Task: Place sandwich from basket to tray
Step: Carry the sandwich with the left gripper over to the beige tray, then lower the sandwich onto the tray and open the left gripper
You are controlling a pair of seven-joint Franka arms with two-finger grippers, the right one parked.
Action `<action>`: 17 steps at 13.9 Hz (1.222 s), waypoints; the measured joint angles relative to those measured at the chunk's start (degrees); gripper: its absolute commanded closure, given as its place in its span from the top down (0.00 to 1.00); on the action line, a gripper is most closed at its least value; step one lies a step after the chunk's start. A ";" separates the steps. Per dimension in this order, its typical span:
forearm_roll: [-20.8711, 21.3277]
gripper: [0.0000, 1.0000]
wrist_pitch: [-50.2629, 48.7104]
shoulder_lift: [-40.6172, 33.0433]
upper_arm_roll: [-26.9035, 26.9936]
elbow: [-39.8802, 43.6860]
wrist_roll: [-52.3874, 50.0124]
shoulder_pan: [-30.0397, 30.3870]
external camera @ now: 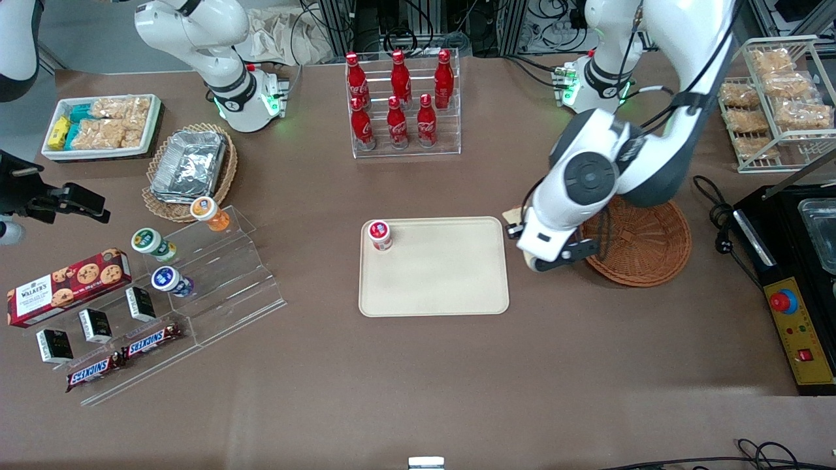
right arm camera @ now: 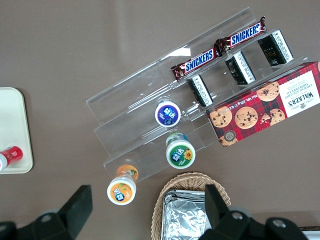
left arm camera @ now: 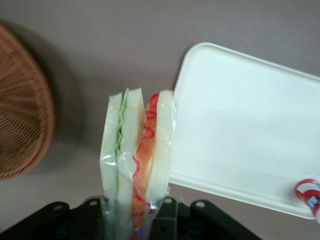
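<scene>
— Holding something, is it? What does the pincer (left arm camera: 135,212) have?

— It is clamped on the sandwich (left arm camera: 137,155). The sandwich is in clear wrap. You can see white bread, a green layer and an orange-red layer. It stands on its edge, up in the air.

— Where is that over the desk (external camera: 418,365)?

— The pincer (external camera: 522,225) hangs between the tray (external camera: 434,287) and the basket (external camera: 643,245). In the wrist view one top corner of the sandwich just crosses the tray (left arm camera: 240,130) rim. The rest of it is over bare desk (left arm camera: 125,45). The basket (left arm camera: 22,110) sits off to one side, and the part you can see has nothing in it.

— Is anything on the tray?

— Yes, a small cup (external camera: 379,235) with a red lid. It stands in the tray corner toward the parked arm's end, farther from the front camera.

— What else is on the desk?

— Red bottles (external camera: 400,101) stand in a clear rack, farther from the front camera than the tray. A tan basket with a foil box (external camera: 189,163) is toward the parked arm's end. Near it are clear steps (external camera: 215,281) with little cups, chocolate bars (external camera: 124,356) and a cookie box (external camera: 65,287).
</scene>
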 measured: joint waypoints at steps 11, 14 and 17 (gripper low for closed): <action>12.01 0.29 13.67 13.23 0.05 -2.87 2.62 -4.95; 12.68 0.30 14.96 14.23 0.05 -2.87 3.50 -4.94; 14.68 0.39 15.90 15.34 0.06 -2.86 3.99 -4.94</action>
